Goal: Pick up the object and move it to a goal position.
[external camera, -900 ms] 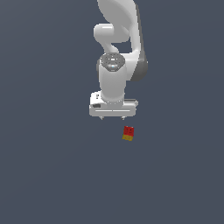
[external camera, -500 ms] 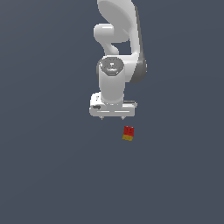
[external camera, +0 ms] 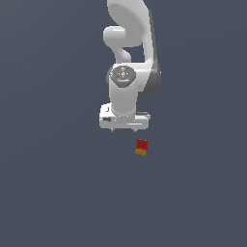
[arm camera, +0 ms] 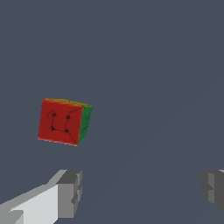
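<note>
In the exterior view the block (external camera: 141, 147) lies on the flat ground (external camera: 58, 193), at about five o'clock from the gripper (external camera: 124, 129) and near it, not touching. The gripper hangs below the arm (external camera: 129, 58), which rises toward twelve o'clock. In the wrist view the block (arm camera: 64, 121) sits clear of both fingers (arm camera: 69, 193), outside the gap between them.

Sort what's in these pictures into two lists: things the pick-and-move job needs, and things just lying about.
Needed for the job:
- the block, red with dark dots, a yellow-orange band and a green side, resting free on the surface
- the gripper, open, empty, not yet around the block

Just lying about:
- nothing; only the plain grey floor shows, and no goal marker is visible
</note>
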Tool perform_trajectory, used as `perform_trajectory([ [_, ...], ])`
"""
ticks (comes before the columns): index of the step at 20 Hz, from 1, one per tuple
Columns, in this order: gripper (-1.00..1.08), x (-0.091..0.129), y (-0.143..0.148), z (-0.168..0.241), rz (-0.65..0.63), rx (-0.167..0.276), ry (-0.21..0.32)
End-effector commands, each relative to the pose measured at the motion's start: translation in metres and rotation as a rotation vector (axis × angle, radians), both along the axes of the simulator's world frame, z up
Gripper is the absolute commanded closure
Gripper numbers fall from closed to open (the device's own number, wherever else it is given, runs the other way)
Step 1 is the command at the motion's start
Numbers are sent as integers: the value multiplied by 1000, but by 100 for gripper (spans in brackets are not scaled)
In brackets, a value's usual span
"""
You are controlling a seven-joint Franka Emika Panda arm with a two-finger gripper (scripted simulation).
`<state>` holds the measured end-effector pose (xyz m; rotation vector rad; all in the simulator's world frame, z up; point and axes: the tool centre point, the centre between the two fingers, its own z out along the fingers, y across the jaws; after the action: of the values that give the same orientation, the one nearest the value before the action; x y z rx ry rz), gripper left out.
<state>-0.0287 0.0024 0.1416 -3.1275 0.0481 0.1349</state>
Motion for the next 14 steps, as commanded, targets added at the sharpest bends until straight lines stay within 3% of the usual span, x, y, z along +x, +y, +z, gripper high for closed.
perform_trajectory([
  [1, -92, 0, 1, -1, 18, 0, -1],
  [14, -92, 7, 16, -13, 278, 7, -14],
])
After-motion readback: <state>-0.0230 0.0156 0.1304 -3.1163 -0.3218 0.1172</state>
